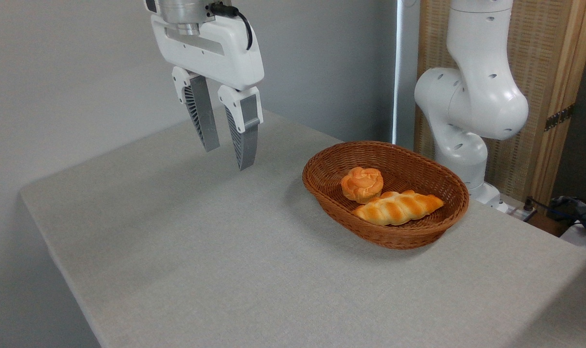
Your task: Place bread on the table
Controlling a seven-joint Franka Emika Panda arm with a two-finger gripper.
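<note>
Grey cloth covers the table (186, 270), bare up front. Right of and below the gripper (227, 157), well apart from it, the bread (361, 183), a small orange-brown bun with a lumpy top, sits in the wicker basket (331, 162) touching a braided loaf (397, 207). Jaws hang parted, holding nothing.

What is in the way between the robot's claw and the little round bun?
Only the basket wall. The gripper hangs open above the table, left of the basket. The bun sits inside, touching the long loaf.
</note>
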